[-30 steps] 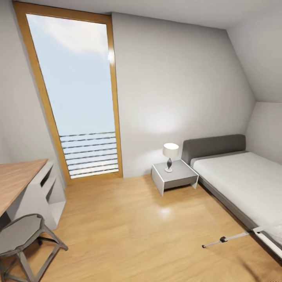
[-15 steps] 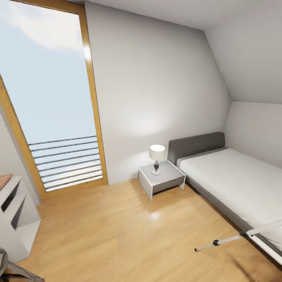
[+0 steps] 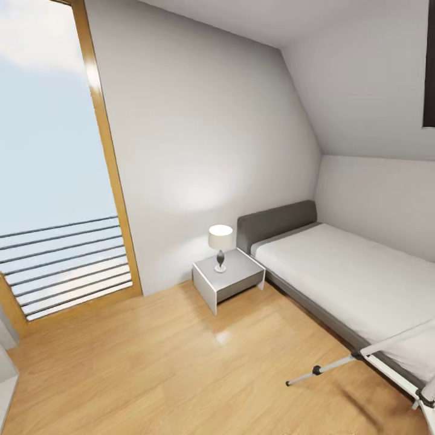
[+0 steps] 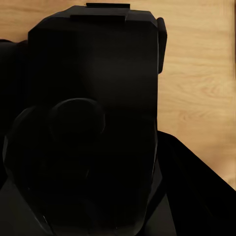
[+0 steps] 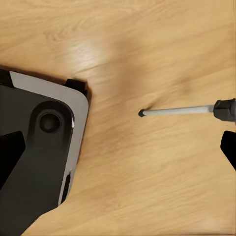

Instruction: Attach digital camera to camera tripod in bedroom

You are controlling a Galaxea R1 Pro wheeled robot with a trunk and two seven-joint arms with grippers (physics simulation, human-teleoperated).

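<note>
The bed (image 3: 338, 272) is the landmark here: low, with a grey frame, a grey headboard against the white wall and a white mattress, lying under the sloped ceiling of the bedroom. A dark frame edge (image 3: 430, 66) cuts into that ceiling above the bed.

Just beside the headboard stands a white nightstand (image 3: 229, 279), and on it a small lamp (image 3: 220, 244) with a white shade and a dark base. Further from the bed along the same wall, a tall window (image 3: 54, 175) with a wooden frame reaches down to the wood floor (image 3: 169, 368), horizontal bars crossing its lower part.

At the foot end of the bed, the tripod (image 3: 356, 357) comes into the head view: silver-white legs with dark joints, one leg slanting down to the floor beside the bed frame. The right wrist view shows a thin leg tip (image 5: 177, 111) with a dark collar over the floor, near the robot's base (image 5: 42, 147).

In the left wrist view a chunky black body, the camera (image 4: 93, 123), sits close before the lens with floor behind it. Whether the left end effector is clenched on it cannot be told. The right end effector's state cannot be told either.
</note>
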